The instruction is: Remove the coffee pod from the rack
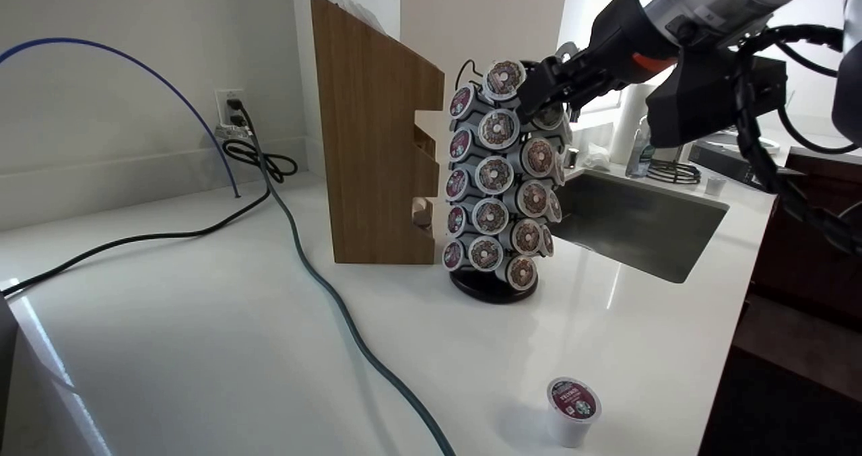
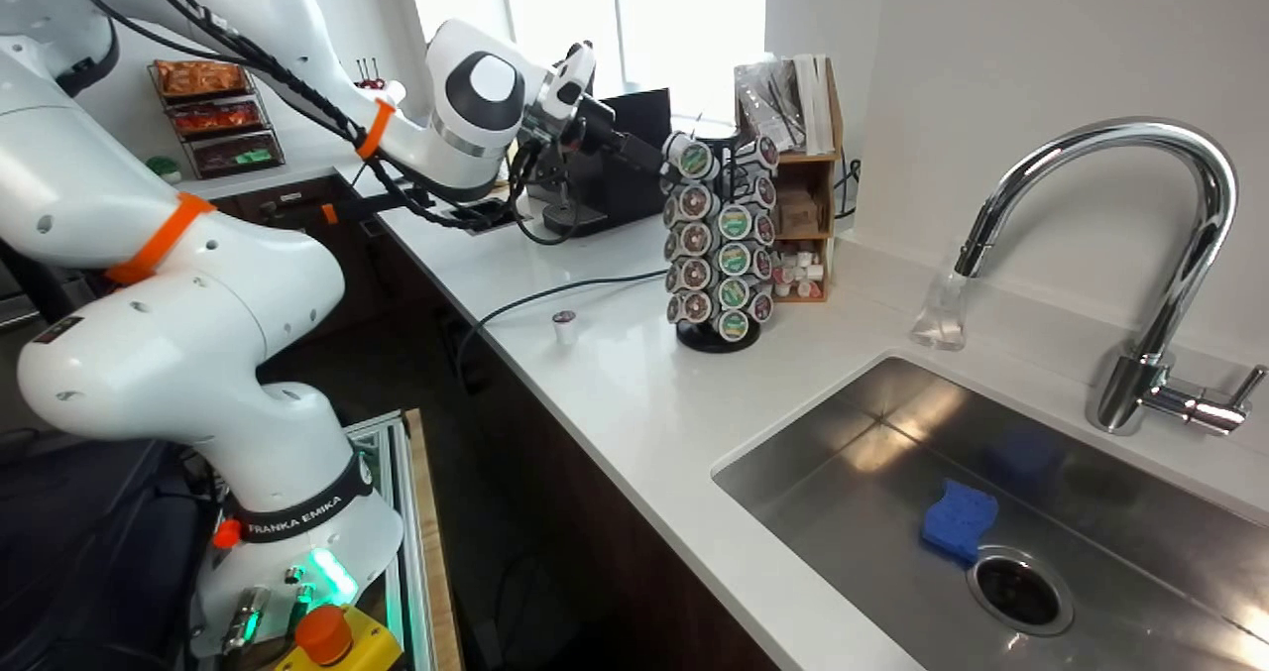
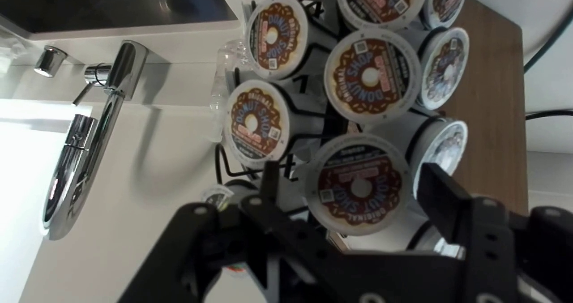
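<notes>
The rack [image 1: 491,294] is a black carousel of round-lidded pods, upright on the counter in both exterior views [image 2: 719,341]. My gripper [image 1: 532,95] is at its top row; in an exterior view [image 2: 642,153] it reaches in from the arm's side. In the wrist view the gripper [image 3: 351,184] is open, one finger on each side of a coffee pod [image 3: 358,222] with a dark maroon lid and pale rim. Gaps show between lid and both fingers. That pod sits in the rack. Its cup behind the lid is mostly hidden.
A loose pod [image 1: 574,402] stands upright on the counter in front of the rack. A tan wooden block [image 1: 377,146] is right beside the rack. A sink [image 2: 843,473] and faucet [image 2: 1190,245] lie to its other side. A thick cable [image 1: 337,301] crosses the counter.
</notes>
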Action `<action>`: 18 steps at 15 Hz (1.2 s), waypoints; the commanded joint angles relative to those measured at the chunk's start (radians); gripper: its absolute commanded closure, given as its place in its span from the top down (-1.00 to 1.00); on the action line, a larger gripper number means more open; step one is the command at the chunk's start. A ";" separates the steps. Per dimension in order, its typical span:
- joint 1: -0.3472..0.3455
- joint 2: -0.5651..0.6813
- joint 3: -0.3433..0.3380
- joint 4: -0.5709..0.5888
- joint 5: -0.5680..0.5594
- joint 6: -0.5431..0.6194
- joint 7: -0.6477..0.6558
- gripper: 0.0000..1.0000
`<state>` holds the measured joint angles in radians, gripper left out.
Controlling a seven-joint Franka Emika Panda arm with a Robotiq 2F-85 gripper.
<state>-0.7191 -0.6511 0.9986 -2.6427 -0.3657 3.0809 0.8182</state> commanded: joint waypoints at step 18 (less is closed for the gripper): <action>0.213 -0.108 -0.058 -0.074 0.344 -0.098 -0.171 0.07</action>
<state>-0.5974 -0.7123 0.9862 -2.6808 -0.0734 3.0483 0.6750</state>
